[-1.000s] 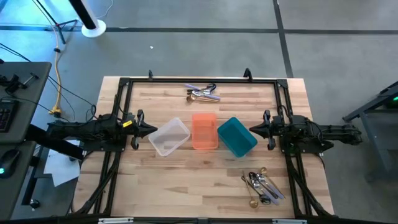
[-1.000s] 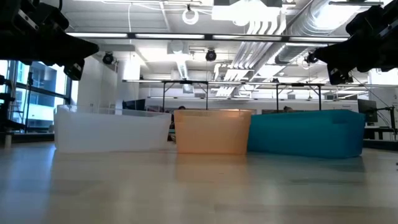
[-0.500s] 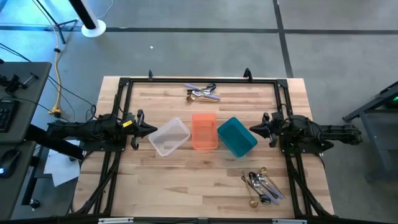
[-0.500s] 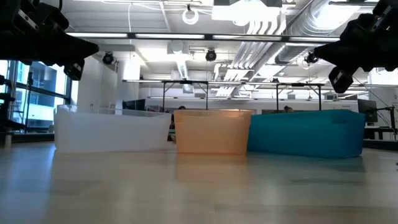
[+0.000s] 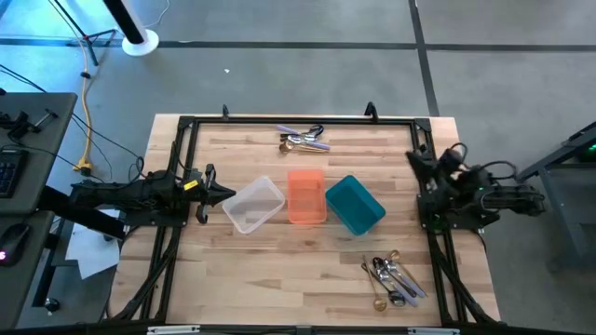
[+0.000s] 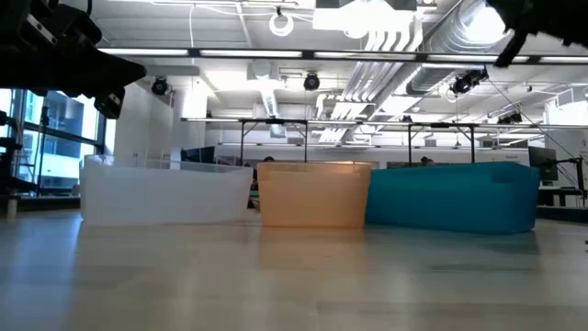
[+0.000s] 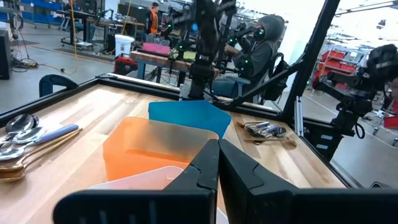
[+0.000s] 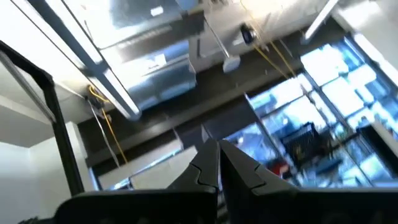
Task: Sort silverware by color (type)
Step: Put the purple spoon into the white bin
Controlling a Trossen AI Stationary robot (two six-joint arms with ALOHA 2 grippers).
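The silverware lies in two heaps on the wooden table: one (image 5: 303, 140) near the far edge, one (image 5: 391, 277) at the near right. In the left wrist view these heaps show as spoons (image 7: 25, 134) and a far pile (image 7: 264, 129). My left gripper (image 5: 230, 194) is shut and level beside the clear bin (image 5: 253, 205), touching nothing. My right gripper (image 5: 411, 155) is shut at the table's right side, tipped upward above the table; its wrist view shows shut fingers (image 8: 219, 146) against the ceiling.
A clear bin, an orange bin (image 5: 305, 195) and a teal bin (image 5: 355, 205) stand in a row mid-table between the two arms. A black frame (image 5: 298, 119) runs along the table's edges. A person sits beyond the table (image 7: 261, 37).
My right gripper has risen and tipped upward, rolling a little, and drawn back from the teal bin toward the table's far right. It has stayed shut. The bins and silverware have not moved.
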